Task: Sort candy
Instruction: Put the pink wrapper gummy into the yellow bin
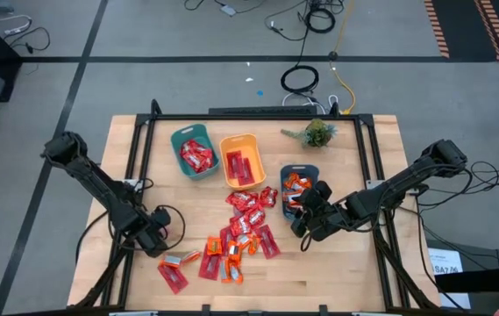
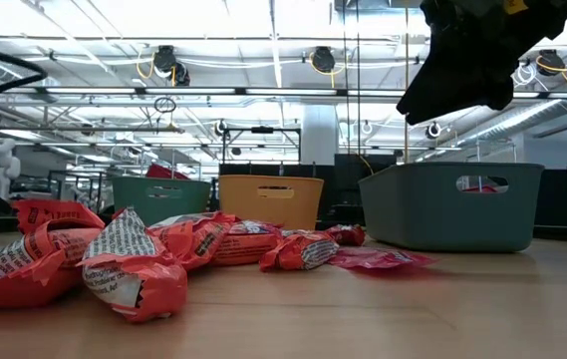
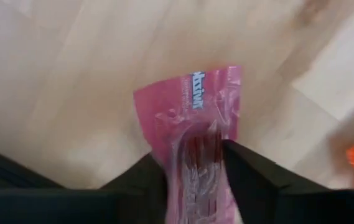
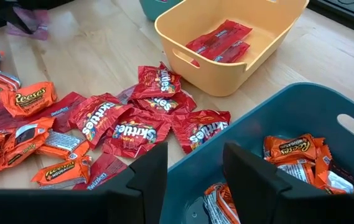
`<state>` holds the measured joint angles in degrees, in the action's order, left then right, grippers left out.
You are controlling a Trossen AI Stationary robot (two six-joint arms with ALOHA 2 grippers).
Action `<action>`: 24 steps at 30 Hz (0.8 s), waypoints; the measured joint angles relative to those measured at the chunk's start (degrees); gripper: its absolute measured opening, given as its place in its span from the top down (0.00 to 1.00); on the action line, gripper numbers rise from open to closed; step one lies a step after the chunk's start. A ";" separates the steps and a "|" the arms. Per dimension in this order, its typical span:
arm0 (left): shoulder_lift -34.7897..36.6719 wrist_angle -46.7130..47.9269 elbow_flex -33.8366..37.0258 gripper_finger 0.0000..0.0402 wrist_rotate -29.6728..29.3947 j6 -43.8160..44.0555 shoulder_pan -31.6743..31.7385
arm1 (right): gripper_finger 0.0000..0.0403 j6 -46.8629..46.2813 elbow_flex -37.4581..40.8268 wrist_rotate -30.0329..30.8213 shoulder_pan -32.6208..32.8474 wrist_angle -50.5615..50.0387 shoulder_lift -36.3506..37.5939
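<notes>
Pink packet (image 3: 192, 137) pinched in left gripper (image 3: 195, 171) — pick step; next lift, carry to bin. Right gripper (image 4: 192, 171) apart, empty, over dark teal bin (image 4: 326, 112).

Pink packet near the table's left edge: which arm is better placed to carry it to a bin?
Left. The left gripper already has its fingers around the pink packet. The right gripper hangs empty over the dark teal bin, across the table.

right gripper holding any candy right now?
No. In the right wrist view the right gripper has nothing between its fingers and hangs over the near rim of the dark teal bin that holds orange candies.
</notes>
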<state>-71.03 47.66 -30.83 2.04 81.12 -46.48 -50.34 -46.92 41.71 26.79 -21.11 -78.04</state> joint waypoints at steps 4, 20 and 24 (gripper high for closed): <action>1.23 0.22 -0.09 0.82 -0.08 -0.39 0.00 | 0.63 0.04 0.00 0.00 0.00 0.17 0.00; 6.34 0.67 -3.45 0.93 -6.30 -10.51 9.22 | 0.63 0.10 0.00 0.00 -0.02 0.90 0.00; 6.34 1.36 -7.38 0.93 -9.08 -17.75 13.21 | 0.63 0.08 -0.01 0.00 0.00 1.63 0.00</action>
<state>-64.69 49.02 -38.21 -7.04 63.38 -33.26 -50.26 -46.93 41.71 26.79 -19.48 -78.04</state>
